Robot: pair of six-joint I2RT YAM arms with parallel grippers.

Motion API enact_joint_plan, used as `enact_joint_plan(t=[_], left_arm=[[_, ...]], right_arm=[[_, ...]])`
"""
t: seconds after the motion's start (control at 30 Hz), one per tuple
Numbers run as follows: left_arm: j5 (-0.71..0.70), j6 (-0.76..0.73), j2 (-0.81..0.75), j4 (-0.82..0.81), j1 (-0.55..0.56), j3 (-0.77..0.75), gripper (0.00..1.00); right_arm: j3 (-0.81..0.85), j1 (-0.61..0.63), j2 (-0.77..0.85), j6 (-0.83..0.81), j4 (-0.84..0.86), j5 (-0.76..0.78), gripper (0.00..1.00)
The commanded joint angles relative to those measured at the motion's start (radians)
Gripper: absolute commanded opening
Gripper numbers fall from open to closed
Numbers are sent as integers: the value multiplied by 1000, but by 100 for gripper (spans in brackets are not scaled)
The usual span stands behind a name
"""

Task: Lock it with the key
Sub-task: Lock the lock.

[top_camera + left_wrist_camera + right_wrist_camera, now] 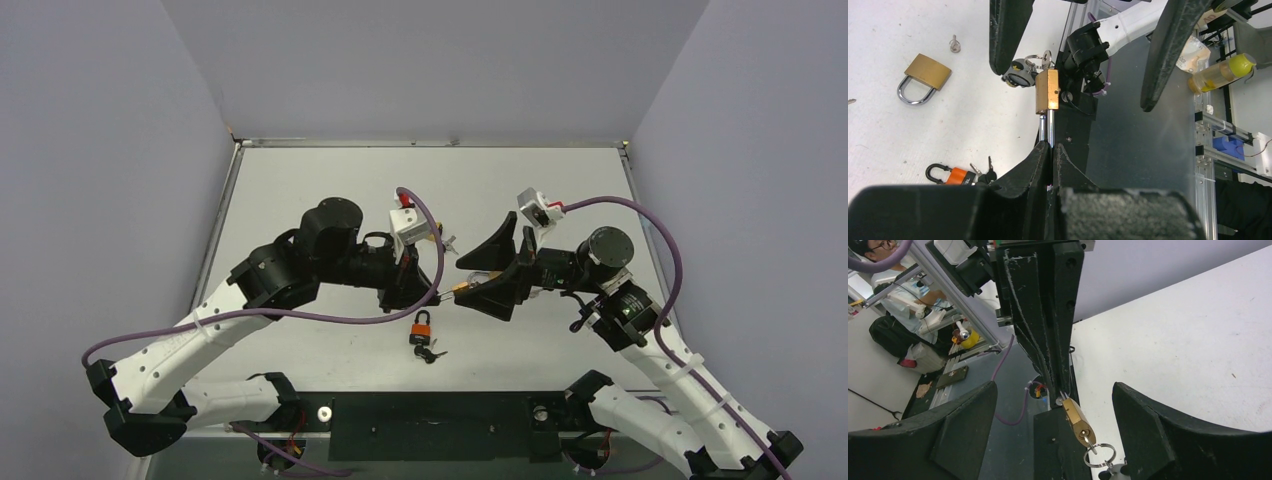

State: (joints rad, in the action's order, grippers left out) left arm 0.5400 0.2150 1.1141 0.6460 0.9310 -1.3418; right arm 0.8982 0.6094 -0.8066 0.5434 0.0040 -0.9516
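Observation:
My left gripper (1052,148) is shut on the steel shackle of a small brass padlock (1047,90) and holds it in the air above the table. A key sits in the padlock's keyhole (1090,441), with a ring (1099,455) and a grey fob (1019,76) hanging from it. My right gripper (1054,387) is open, its two fingers (1168,427) wide apart on either side of the padlock (1078,419) and key, touching neither. In the top view the two grippers meet at mid-table, left (440,290) and right (472,274).
An orange padlock (423,324) with black keys (431,353) lies on the table below the grippers. The left wrist view shows a second brass padlock (925,75) and a loose small key (954,45) on the white table (908,125).

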Motion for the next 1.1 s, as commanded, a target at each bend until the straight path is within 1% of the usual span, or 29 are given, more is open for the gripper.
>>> enact_joint_plan(t=[0.0,0.27,0.43,0.5,0.8,0.97,1.07], left_arm=[[51,29,1,-98,-9,-57,0],[77,32,10,-115,-18,-79,0],[109,36,-1,-126,-33,-84,0],[113,37,-6,-124,-35,-86,0],[123,44,-15,-120,-40,-89,0],[120,46,-14,-121,-42,-95,0],[121,47,-10,-121,-44,-98,0]], right_arm=[[57,-4,17,-5,54,-45,80],[81,-10,-10,-1,47,-64,80],[90,-19,-14,-30,3,-61,78],[85,-30,-15,-40,-22,-59,76],[74,-34,-9,-52,-43,-42,62],[77,-34,-7,-58,-53,-44,48],[76,-34,-6,-63,-61,-42,42]])
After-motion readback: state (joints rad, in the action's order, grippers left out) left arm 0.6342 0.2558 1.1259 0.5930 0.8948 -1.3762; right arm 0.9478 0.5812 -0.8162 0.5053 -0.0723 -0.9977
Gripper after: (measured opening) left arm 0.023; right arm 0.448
